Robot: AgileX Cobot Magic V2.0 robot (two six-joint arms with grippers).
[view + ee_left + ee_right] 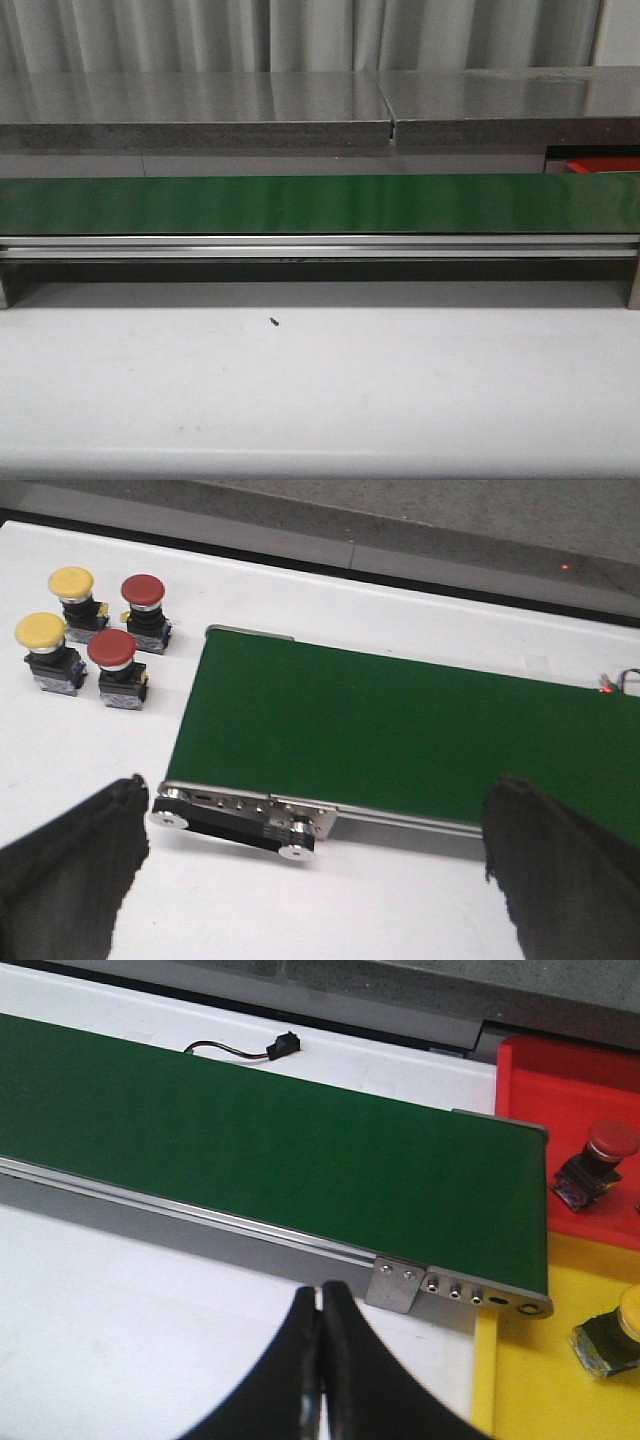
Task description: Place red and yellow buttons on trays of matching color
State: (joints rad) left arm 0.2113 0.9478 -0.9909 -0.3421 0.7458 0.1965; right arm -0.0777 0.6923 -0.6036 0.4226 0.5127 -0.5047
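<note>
Four buttons wait on the table beyond the left gripper's (315,870) wide-spread fingers (70,865), off the belt's (400,730) end: take the nearest red button (113,650) squarely, clear of its neighbours. The right gripper's (322,1360) fingers are pressed together, empty; ahead, red tray (570,1090) and yellow tray (560,1400) each hold one.

No readable text, no labels, no brands, no numbers anywhere
</note>
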